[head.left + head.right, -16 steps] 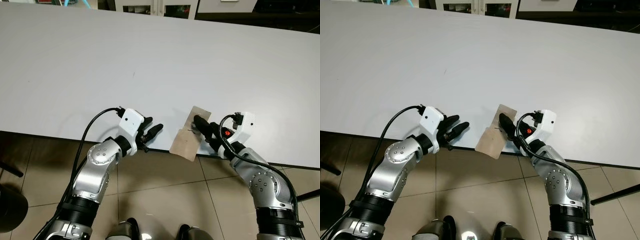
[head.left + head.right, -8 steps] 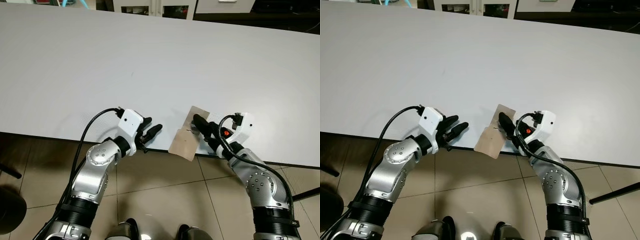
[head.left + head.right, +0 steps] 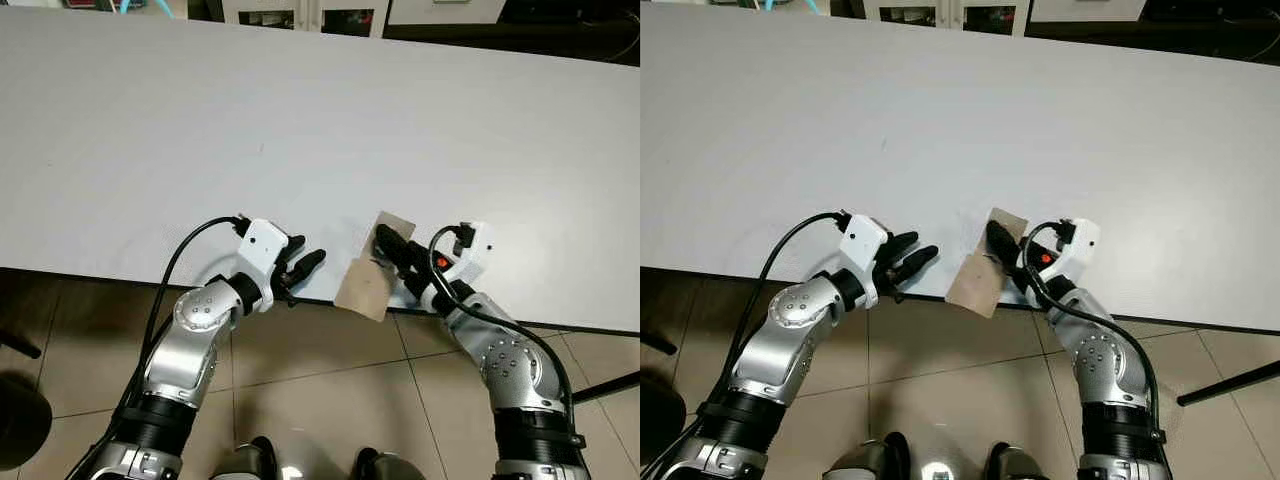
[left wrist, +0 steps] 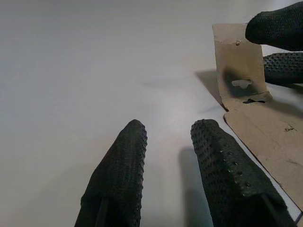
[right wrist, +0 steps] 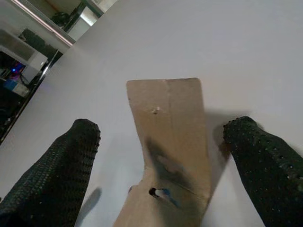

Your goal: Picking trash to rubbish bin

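Note:
A flat brown piece of cardboard (image 3: 366, 286) lies at the front edge of the white table (image 3: 300, 120), its lower end sticking out a little over the edge. My right gripper (image 3: 388, 245) is open over the cardboard's upper end. In the right wrist view one finger (image 5: 71, 165) stands on each side of the cardboard (image 5: 170, 123), neither clamping it. My left gripper (image 3: 306, 258) is open on the tabletop a little to the left of the cardboard, with nothing between its fingers (image 4: 128, 161). The left wrist view has the cardboard (image 4: 239, 61) ahead.
Beige floor tiles (image 3: 330, 370) lie below the table's front edge. A dark round object (image 3: 18, 420) stands on the floor at the far left, and a black table leg (image 3: 610, 385) runs along the floor at the right. Cabinets (image 3: 300, 15) stand behind the table.
My right gripper has edged slightly forward and left over the cardboard's upper end. The left gripper stays where it was.

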### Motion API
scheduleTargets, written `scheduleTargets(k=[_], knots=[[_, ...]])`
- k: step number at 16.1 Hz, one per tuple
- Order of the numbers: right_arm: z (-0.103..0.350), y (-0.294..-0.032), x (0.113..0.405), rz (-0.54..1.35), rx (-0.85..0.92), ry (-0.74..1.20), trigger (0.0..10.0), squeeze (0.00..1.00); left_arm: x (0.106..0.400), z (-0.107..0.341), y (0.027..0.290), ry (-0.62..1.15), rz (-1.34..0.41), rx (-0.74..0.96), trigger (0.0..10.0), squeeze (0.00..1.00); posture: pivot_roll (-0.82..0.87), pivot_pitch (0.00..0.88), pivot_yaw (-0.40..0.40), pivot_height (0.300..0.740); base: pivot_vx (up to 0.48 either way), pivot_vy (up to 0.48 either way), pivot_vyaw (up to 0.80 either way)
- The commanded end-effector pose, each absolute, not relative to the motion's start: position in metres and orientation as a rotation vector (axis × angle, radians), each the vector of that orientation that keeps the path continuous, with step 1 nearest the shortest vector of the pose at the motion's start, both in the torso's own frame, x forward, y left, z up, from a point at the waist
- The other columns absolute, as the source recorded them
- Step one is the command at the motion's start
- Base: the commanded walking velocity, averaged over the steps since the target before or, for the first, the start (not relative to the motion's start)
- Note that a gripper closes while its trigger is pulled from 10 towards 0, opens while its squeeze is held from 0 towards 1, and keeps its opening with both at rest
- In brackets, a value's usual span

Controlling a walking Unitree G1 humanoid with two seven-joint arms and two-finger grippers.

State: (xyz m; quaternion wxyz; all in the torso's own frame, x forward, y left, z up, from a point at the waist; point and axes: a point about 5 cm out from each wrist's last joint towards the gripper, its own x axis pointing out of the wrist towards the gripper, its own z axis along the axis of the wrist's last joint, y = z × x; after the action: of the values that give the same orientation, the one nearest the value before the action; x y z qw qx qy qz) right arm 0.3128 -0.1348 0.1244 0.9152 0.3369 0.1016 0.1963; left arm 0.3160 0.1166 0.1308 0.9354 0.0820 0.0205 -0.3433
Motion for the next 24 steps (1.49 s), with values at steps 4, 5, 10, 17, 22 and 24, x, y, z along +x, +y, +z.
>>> scheduleTargets(k=[4,5,10,17,22,24], knots=[[0.1175,-0.1273,0.3111,0.424,0.689,0.263,4.2,0.00,0.3143,0.1295,0.1151,0.044,-0.703,0.183,10.0,0.00,-0.04,0.198,-0.038,0.740,0.000,0.000,0.00],[0.1169,-0.1276,0.3109,0.423,0.688,0.265,3.1,0.00,0.3143,0.1296,0.1153,0.043,-0.702,0.184,10.0,0.00,-0.04,0.197,-0.039,0.740,0.000,0.000,0.00],[0.1140,-0.1292,0.3102,0.412,0.676,0.275,0.0,0.00,0.3143,0.1295,0.1152,0.043,-0.705,0.185,10.0,0.00,-0.05,0.194,-0.036,0.740,0.000,0.000,0.00],[0.1125,-0.1304,0.3100,0.410,0.667,0.273,0.0,0.00,0.3153,0.1304,0.1148,0.040,-0.707,0.189,10.0,0.00,-0.05,0.187,-0.032,0.740,0.000,0.000,0.00],[0.1127,-0.1306,0.3104,0.410,0.664,0.272,0.0,0.00,0.3156,0.1300,0.1145,0.041,-0.707,0.189,10.0,0.00,-0.05,0.189,-0.034,0.740,0.000,0.000,0.00],[0.1128,-0.1306,0.3107,0.409,0.663,0.271,0.0,0.00,0.3157,0.1298,0.1151,0.042,-0.704,0.189,10.0,0.00,-0.04,0.190,-0.034,0.740,0.000,0.000,0.00]])
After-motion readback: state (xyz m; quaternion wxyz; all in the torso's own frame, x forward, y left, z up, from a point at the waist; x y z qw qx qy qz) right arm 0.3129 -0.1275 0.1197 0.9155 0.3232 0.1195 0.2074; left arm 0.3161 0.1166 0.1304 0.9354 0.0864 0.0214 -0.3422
